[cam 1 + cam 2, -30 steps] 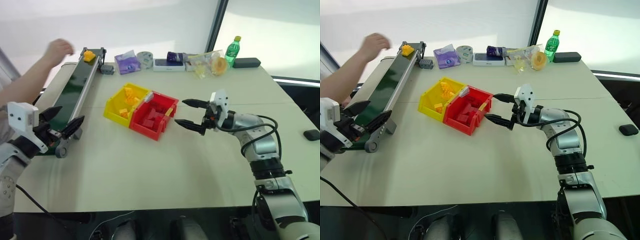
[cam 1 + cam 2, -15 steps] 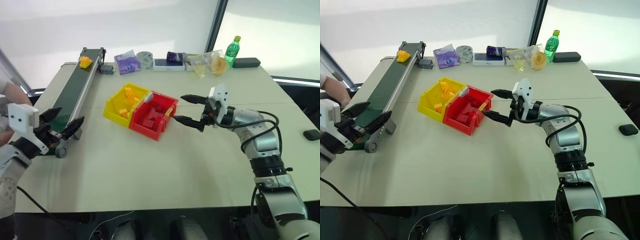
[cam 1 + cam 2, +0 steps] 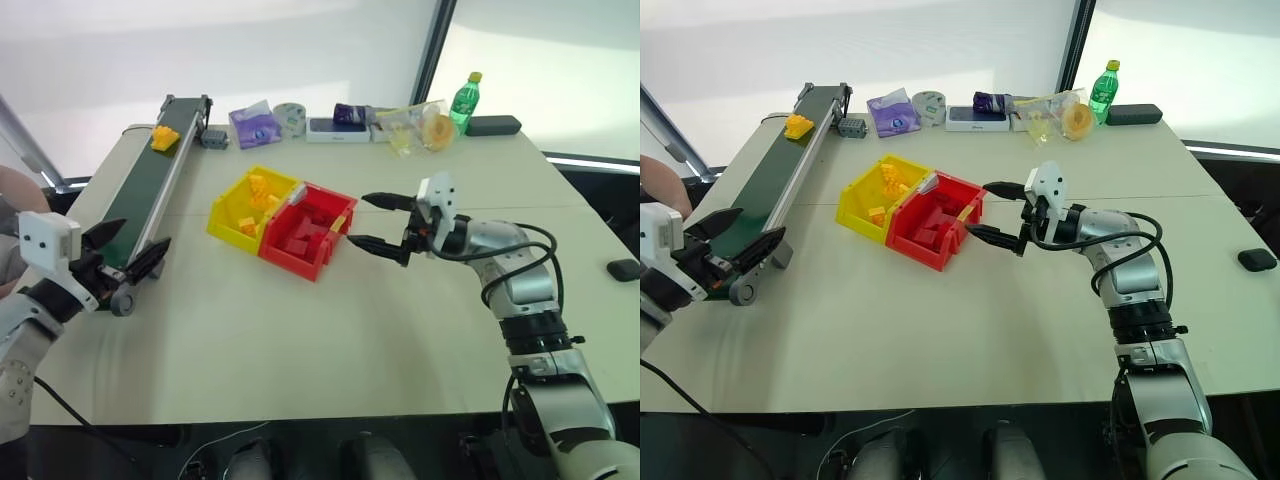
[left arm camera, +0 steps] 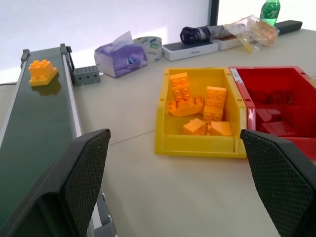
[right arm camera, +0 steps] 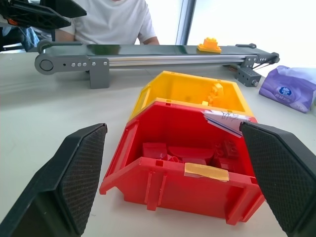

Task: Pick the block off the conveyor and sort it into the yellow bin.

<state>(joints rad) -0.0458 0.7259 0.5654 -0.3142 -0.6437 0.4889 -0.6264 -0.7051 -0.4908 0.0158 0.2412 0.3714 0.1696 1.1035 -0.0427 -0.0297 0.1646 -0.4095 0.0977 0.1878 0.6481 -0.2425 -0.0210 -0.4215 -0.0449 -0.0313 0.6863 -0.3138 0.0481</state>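
At the far left corner of the pale matte tabletop (image 3: 300,330), seen from the head, the block (image 3: 163,137), a small studded yellow-orange plastic brick, lies on the dark green belt of the conveyor (image 3: 150,190), near its far end between the silver rails. A second ago it sat closer to that end, with a person's hand above it; now only a bit of the person's arm (image 3: 18,190) shows at the left edge. The left gripper (image 3: 125,252) hangs over the near end of the belt, black fingers spread, empty. The right gripper (image 3: 375,222) hovers just beside the red bin (image 3: 305,232), also spread and empty. The glossy yellow bin (image 3: 250,205), joined to the red one, holds several yellow bricks. A green bottle (image 3: 465,100) stands at the far edge before bright white walls.

From the left wrist, the block (image 4: 42,71) rests on the smooth belt, well apart from the textured fingertips (image 4: 84,173).

From the right wrist, the red bin (image 5: 192,163) is nearest, with the yellow bin (image 5: 192,91) behind it.
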